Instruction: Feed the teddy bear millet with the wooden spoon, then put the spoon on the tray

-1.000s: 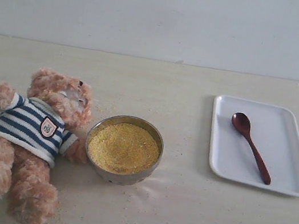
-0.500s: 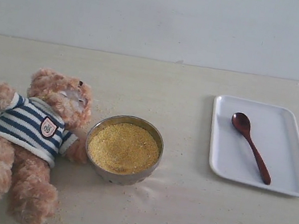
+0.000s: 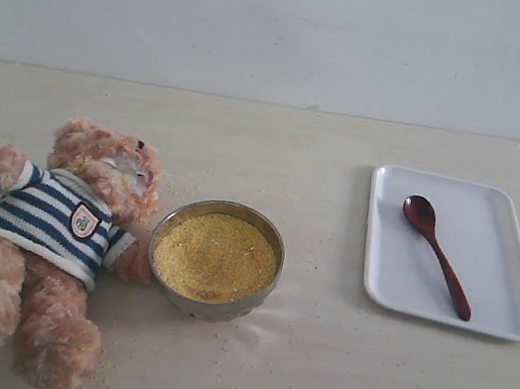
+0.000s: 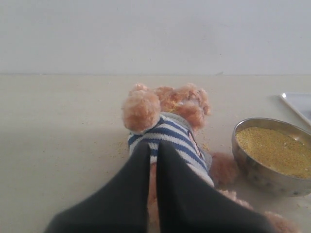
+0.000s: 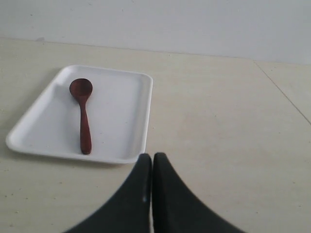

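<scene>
I see the wooden spoon (image 3: 436,254) lying flat in the tray (image 3: 515,234), bowl end toward the far wall, handle slanting nearer and rightward. Millet (image 3: 215,255) fills the metal bowl (image 3: 205,308) beside the teddy bear (image 3: 54,219). Left gripper (image 4: 152,147) and right gripper (image 5: 152,158) are both pinched together, empty.

The exterior camera faces the whole worktop (image 3: 311,365) from the near side. Each wrist camera looks low and close. The left shares the bear (image 4: 170,128) and bowl (image 4: 265,177), the right the tray (image 5: 136,97).
</scene>
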`<state>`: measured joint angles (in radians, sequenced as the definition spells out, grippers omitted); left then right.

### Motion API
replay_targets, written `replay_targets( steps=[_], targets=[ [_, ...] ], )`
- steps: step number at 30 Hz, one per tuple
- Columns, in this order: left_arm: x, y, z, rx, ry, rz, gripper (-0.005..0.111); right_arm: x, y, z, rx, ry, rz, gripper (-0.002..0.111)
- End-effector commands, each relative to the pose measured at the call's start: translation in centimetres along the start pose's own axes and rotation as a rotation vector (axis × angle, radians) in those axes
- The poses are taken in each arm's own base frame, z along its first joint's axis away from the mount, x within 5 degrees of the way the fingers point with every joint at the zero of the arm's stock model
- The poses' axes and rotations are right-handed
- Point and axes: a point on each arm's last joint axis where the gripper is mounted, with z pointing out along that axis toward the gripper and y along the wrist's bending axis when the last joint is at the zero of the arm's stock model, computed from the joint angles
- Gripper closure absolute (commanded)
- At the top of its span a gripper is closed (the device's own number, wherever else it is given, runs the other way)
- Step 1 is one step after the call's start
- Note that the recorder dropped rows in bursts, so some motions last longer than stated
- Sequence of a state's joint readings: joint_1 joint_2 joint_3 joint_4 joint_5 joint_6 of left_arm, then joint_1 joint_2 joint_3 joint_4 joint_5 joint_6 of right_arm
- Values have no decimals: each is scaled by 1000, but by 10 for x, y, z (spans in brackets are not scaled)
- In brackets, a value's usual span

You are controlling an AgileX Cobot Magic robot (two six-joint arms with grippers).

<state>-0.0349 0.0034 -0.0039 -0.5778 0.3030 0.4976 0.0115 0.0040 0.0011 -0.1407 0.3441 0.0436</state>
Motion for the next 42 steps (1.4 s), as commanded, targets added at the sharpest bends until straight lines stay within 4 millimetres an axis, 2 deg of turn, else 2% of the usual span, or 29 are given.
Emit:
replay_targets(
  steps=[1,4,7,9,11,12,42],
  targets=[
    [0,1,0,-7,-11,-8,102,-1,0,0,1,-8,9,107],
    [0,1,0,-9,-10,-2,102,-1,0,0,1,-8,9,107],
    [5,5,0,-57,52,143,102,-1,0,0,1,-8,9,107],
    [10,8,-1,-87,99,106,102,-1,0,0,1,-8,9,107],
    [10,9,-1,-99,96,-53,102,-1,0,0,1,-8,9,107],
    [10,9,-1,-109,96,-68,102,-1,0,0,1,-8,9,107],
    [6,13,-1,-154,52,-30,102,-1,0,0,1,-8,9,107]
  ],
)
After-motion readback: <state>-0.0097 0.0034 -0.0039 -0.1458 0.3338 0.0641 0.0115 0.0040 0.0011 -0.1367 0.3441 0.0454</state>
